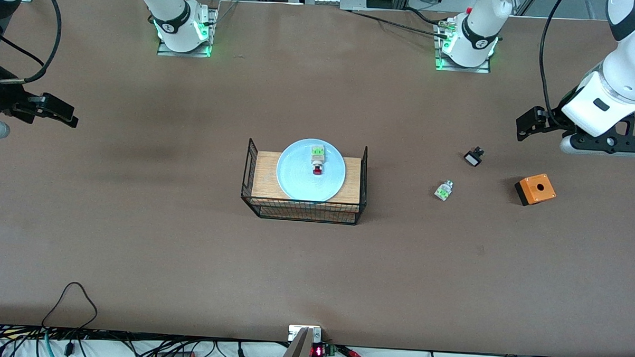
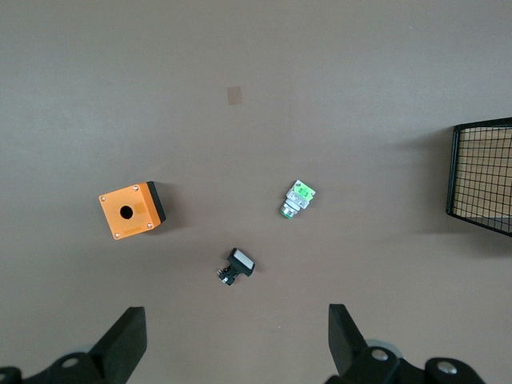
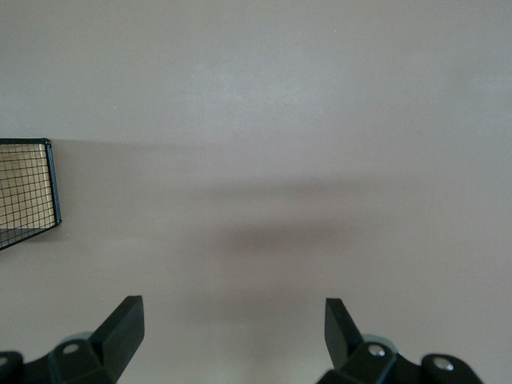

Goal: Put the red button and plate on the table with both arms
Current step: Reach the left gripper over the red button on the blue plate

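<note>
The pale blue plate [image 1: 296, 179] lies on the wood top of a black wire basket [image 1: 304, 211] in the middle of the brown table [image 1: 136, 235]. The red button [image 1: 317, 160], whitish with green marks and a red cap, lies on the plate. My left gripper [image 1: 528, 127] [image 2: 236, 344] hangs open and empty over the table at the left arm's end. My right gripper [image 1: 58, 112] [image 3: 232, 340] hangs open and empty over bare table at the right arm's end. Both are well apart from the basket.
Toward the left arm's end lie a whitish-green piece with no red cap [image 1: 444, 190] [image 2: 299, 198], a small black part [image 1: 473, 156] [image 2: 237, 266] and an orange box with a hole [image 1: 535, 189] [image 2: 131, 210]. A basket corner shows in each wrist view [image 2: 484, 180] [image 3: 28, 192].
</note>
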Robot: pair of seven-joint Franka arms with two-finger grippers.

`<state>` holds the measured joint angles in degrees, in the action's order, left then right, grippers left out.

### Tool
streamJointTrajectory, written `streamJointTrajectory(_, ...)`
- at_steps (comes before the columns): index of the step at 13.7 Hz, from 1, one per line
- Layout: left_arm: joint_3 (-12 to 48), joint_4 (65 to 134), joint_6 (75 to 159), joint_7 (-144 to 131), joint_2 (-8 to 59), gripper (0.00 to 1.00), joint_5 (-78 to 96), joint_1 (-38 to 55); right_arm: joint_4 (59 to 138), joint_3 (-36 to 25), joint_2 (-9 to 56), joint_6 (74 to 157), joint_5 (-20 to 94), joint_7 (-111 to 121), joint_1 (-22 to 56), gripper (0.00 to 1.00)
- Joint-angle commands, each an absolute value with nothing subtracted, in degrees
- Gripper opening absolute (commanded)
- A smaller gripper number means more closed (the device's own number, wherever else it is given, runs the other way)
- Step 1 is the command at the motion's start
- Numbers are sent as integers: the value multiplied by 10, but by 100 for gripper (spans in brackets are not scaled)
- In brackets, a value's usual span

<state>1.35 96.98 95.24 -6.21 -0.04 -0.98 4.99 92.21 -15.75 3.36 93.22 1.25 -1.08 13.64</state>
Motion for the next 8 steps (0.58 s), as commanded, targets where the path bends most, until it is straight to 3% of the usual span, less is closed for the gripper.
streamJointTrajectory(1,12,946,936,-48,9,100,-4,49,924,-156,32,933,10,-6,137,100)
streamJointTrajectory(8,13,934,917,-49,15,100,0,49,924,-156,31,933,10,-6,137,100)
